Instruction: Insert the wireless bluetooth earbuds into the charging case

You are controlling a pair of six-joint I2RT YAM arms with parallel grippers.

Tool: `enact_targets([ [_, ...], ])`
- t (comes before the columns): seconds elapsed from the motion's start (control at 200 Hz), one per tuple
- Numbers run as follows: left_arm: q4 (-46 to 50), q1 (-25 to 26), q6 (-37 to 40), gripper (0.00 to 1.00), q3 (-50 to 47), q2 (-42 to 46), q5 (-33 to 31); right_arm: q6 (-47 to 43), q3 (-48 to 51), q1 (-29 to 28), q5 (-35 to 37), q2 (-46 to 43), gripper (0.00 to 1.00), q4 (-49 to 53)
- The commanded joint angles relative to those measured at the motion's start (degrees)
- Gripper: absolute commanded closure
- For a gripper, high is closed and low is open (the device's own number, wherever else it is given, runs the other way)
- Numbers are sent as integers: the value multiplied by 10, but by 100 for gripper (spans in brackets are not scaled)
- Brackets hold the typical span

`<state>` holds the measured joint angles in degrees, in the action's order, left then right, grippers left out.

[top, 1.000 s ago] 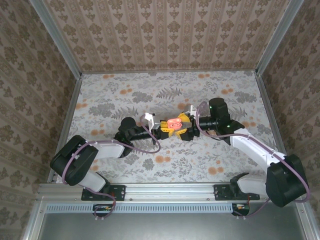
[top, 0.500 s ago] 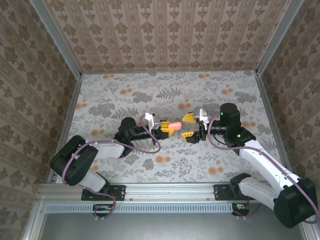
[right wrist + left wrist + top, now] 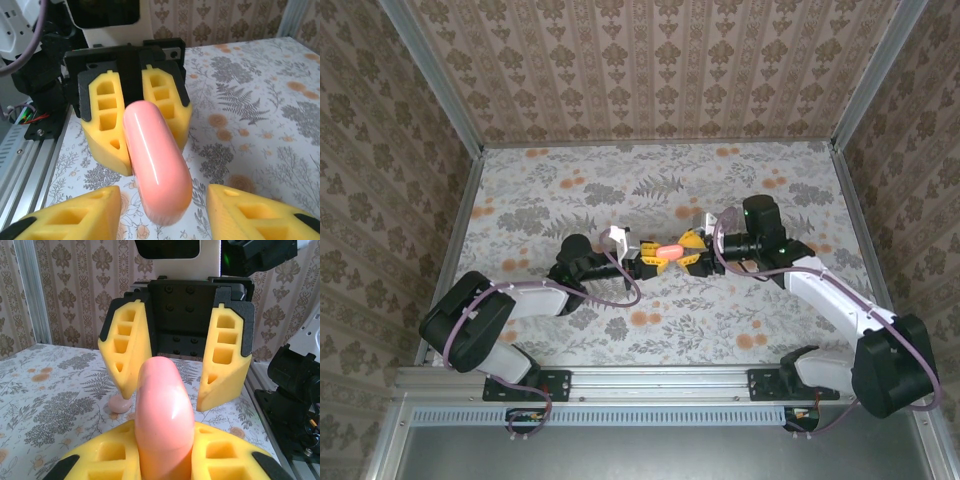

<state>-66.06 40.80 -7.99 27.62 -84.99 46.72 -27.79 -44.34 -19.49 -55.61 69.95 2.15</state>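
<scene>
The charging case [image 3: 669, 250] is a smooth salmon-pink pebble with its lid down, held above the table mid-scene. My left gripper [image 3: 654, 256] is shut on its near end; the yellow fingers [image 3: 107, 456] clamp it in the left wrist view, where the case [image 3: 162, 407] points away. My right gripper [image 3: 693, 249] faces it, open, its fingers [image 3: 75, 216] standing either side of the case's [image 3: 156, 165] free end with gaps. One small pink earbud [image 3: 120, 404] lies on the table under the right gripper [image 3: 172, 370]. The other earbud is hidden.
A floral-printed tablecloth [image 3: 570, 190] with flat orange flower spots covers the table. Patterned walls and metal rails [image 3: 465, 215] fence the sides and back. Both arms meet at the middle, with open cloth behind and in front of them.
One second ago the case showed its open inside between both grippers. The right gripper then drew back to the right, and has now moved left again to straddle the closed case.
</scene>
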Motion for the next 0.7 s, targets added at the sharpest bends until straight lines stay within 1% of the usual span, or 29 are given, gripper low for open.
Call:
enact_targets([
  [0.0, -18, -2, -5, 87, 18, 10, 15, -37, -28, -1, -63, 15, 55, 28],
  [0.15, -17, -2, -6, 87, 18, 10, 14, -52, -34, -3, -71, 27, 60, 43],
  [0.325, -17, -2, -7, 86, 17, 10, 13, -63, -39, -4, -72, 32, 71, 50],
  [0.405, -18, -2, -8, 84, 14, 11, 10, -67, -40, -3, -70, 32, 77, 53],
  [0.45, -17, -2, -8, 81, 13, 11, 9, -72, -41, -3, -68, 32, 79, 60],
  [0.505, -16, -2, -8, 74, 10, 12, 6, -77, -42, -3, -65, 30, 79, 68],
  [0.595, -16, -2, -4, 47, 4, 14, 1, -85, -46, -1, -58, 28, 79, 88],
  [0.625, -15, -2, -3, 40, 2, 16, -1, -92, -48, 0, -53, 27, 79, 104],
  [0.695, -14, -2, 1, 31, -5, 20, -12, -117, -59, 8, -36, 21, 78, 160],
])
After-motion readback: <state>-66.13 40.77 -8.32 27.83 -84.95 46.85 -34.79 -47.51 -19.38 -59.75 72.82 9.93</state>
